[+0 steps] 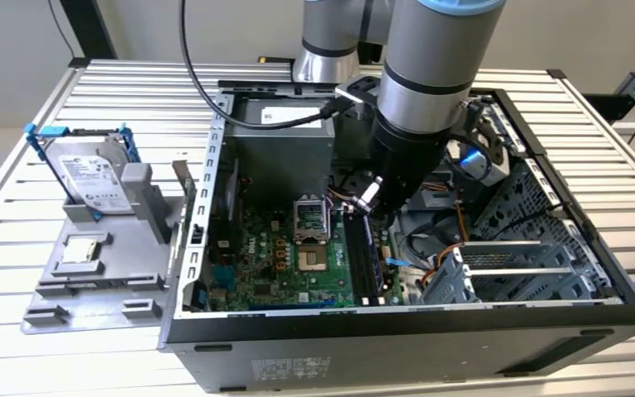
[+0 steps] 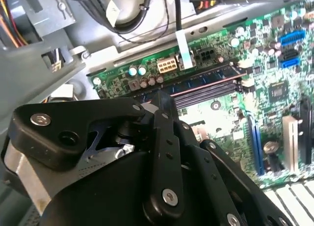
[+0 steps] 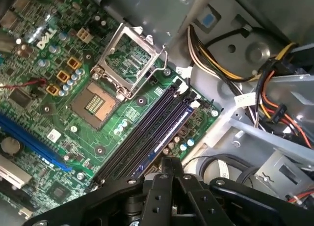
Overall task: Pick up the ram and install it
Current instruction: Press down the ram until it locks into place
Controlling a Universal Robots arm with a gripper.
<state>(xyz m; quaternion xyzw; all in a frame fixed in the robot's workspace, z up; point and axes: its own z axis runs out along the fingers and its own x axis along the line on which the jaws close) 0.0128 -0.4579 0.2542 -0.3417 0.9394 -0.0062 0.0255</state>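
The ram [image 3: 166, 133] is a thin dark stick with bluish chips. It stands lengthwise in one of the long black sockets on the green motherboard [image 3: 105, 137], the socket nearest the board's edge, and it also shows in the second wrist view [image 2: 203, 82]. My gripper [image 1: 367, 204] hangs inside the open computer case, just above the far end of the sockets [image 1: 367, 252]. In both wrist views the black fingers meet at one tip [image 3: 169, 162] [image 2: 164, 97], shut, with nothing visible between them. I cannot tell whether the tip touches the ram.
Beside the sockets sits the open processor socket [image 3: 130, 59]. Bundled cables [image 3: 221, 59] and a metal drive cage [image 1: 494, 269] crowd the case's other side. At the exterior view's left, a silver hard drive with blue rails [image 1: 88, 178] stands on a grey fixture [image 1: 86, 273].
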